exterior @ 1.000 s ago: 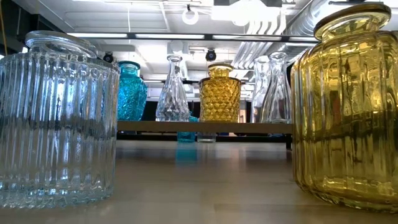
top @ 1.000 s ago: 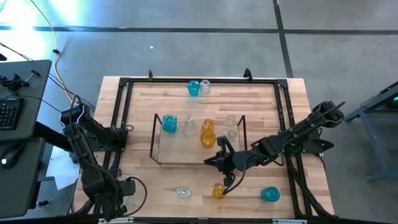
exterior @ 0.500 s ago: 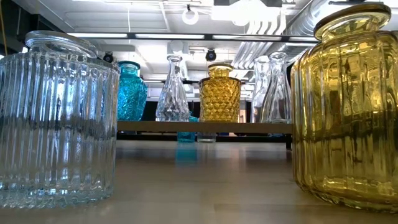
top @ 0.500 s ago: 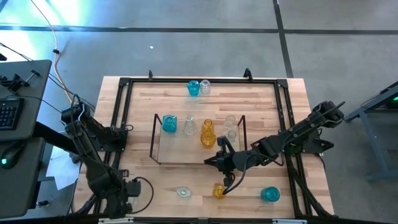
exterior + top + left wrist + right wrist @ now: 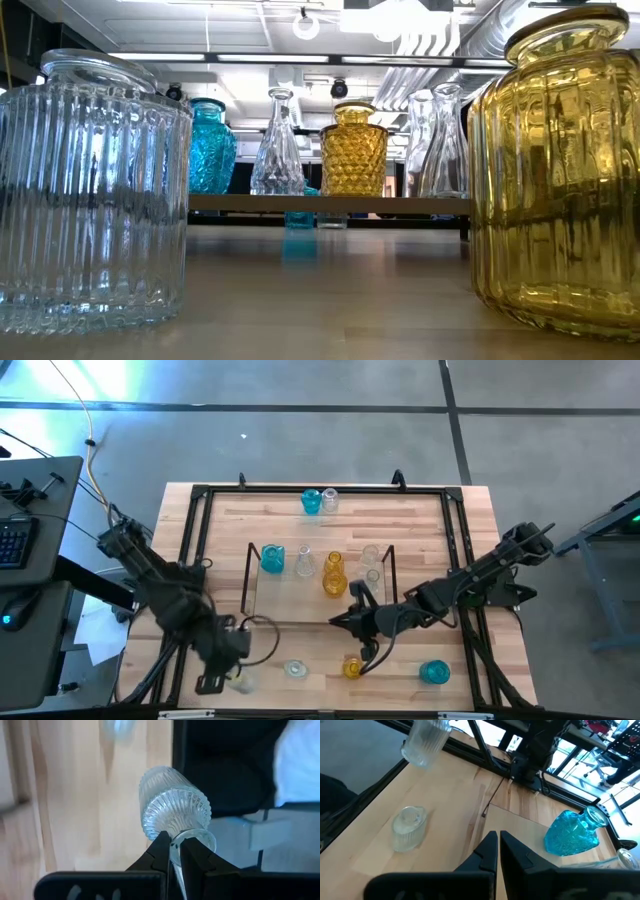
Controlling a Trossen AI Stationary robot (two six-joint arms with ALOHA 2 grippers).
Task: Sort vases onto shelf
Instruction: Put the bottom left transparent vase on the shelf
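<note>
My left gripper (image 5: pixel 230 672) is over the table's near left corner, shut on a clear ribbed vase (image 5: pixel 172 805). This vase also shows in the air in the right wrist view (image 5: pixel 425 740). The shelf (image 5: pixel 262 605) stands mid-table and carries a blue vase (image 5: pixel 272 558), two amber vases (image 5: pixel 334 575) and clear vases (image 5: pixel 304 563). My right gripper (image 5: pixel 338 620) hovers shut over the shelf's near edge and holds nothing. On the table near the front stand a clear vase (image 5: pixel 294 669), an amber vase (image 5: pixel 352 667) and a blue vase (image 5: pixel 434 672). My left gripper pinches the clear vase by the wall of its rim (image 5: pixel 186 839), one finger inside the mouth and one outside. The fingers slant down from above. The ribbed body points away from the fingers, tilted and lifted clear of the table.
A blue vase (image 5: pixel 311 501) and a clear vase (image 5: pixel 329 498) stand at the table's far edge. A black frame (image 5: pixel 200 495) edges the table. In the low view a clear vase (image 5: pixel 95 190) and an amber vase (image 5: pixel 560 170) stand close to the camera.
My left arm has swung from beyond the table's near left corner toward the right, coming in over the table and rising. A clear vase now shows at its gripper. My right arm and the other vases have kept still.
</note>
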